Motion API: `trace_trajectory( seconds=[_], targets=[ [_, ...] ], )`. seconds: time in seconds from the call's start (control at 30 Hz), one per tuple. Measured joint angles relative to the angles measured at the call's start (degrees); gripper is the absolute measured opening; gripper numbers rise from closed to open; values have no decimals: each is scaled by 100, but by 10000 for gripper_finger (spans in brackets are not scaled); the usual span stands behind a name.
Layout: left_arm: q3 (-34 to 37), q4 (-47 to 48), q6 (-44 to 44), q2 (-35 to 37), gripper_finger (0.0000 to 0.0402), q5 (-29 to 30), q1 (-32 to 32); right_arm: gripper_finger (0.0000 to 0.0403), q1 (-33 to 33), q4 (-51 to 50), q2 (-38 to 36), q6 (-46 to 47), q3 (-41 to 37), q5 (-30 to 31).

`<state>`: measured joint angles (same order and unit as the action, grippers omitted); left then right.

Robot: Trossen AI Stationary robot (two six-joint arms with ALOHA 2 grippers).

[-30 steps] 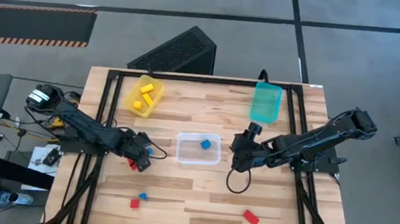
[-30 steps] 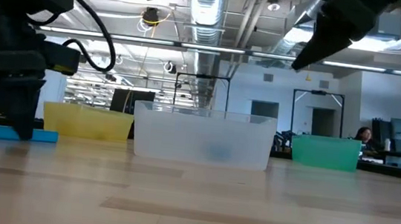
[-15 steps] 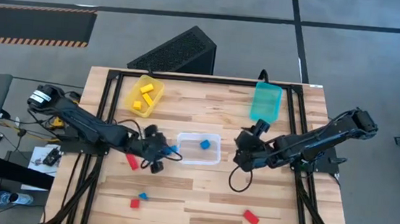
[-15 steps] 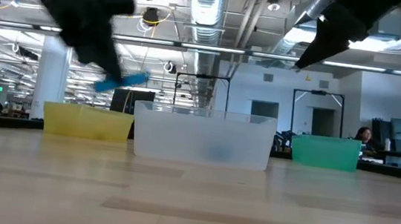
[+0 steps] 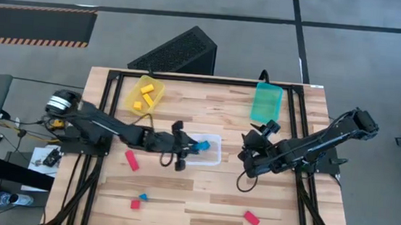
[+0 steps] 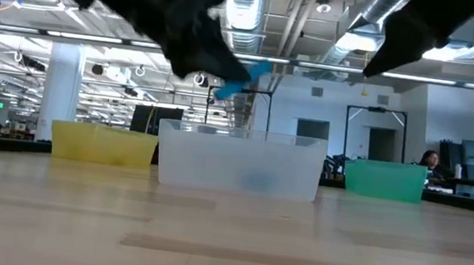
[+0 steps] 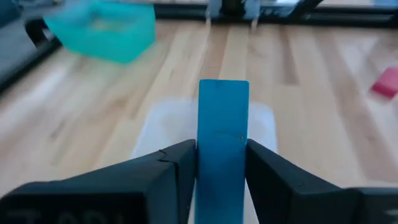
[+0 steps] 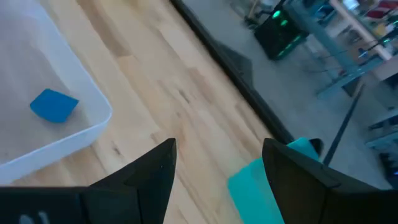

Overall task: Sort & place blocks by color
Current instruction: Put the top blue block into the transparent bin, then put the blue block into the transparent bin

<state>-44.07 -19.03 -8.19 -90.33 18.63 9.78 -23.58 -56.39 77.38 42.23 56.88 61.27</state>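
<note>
My left gripper [image 5: 185, 149] is shut on a blue bar [image 5: 197, 147] and hovers above the left part of the clear bin [image 5: 214, 160]. In the low view the blue bar [image 6: 247, 74] hangs in the air above the clear bin's rim [image 6: 242, 135]. A blue cube [image 8: 55, 104] lies in that bin. My right gripper [image 5: 254, 148] is open, in the air to the right of the clear bin. On the table lie a red bar [image 5: 131, 160], a red cube [image 5: 135, 204], a small blue block [image 5: 144, 196] and a red block [image 5: 252, 218]. Yellow blocks [image 5: 144, 91] sit in the yellow bin. My left gripper pinches the blue bar between its two fingers [image 7: 177, 163] on the bar's long sides, at its rear part [image 7: 222, 171]. The free end [image 7: 224, 90] sticks out forward past the fingertips. The fingers come from the table's left, along the bar. The bar is lifted clear and tilted, over the clear bin.
The yellow bin [image 5: 155, 103] stands near the far left of the table, the teal bin [image 5: 266, 102] near the far right. The near half of the table holds only the scattered red and blue blocks. A black box [image 5: 176, 52] lies beyond the far edge.
My left gripper has lifted the blue bar off the table beside the red bar and carried it up and toward the right, to above the clear bin. The red bar has stayed where it was. My right gripper has drifted a little toward the right.
</note>
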Motion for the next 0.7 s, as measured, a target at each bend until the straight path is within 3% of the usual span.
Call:
trace_trajectory(
  seconds=[0.17,0.4,0.53,0.7],
  targets=[
    [-110,-268,-215,-502,165,-225,-217,260,-41,-199,0,143,0,35],
    [-370,795,-166,-58,216,-755,-122,260,-37,-213,0,147,0,31],
    [-438,1987,-345,630,221,-993,351,259,-36,-213,0,182,0,17],
    [-450,2992,-912,1125,221,-947,1611,259,-45,-200,2,352,0,-98]
  ],
)
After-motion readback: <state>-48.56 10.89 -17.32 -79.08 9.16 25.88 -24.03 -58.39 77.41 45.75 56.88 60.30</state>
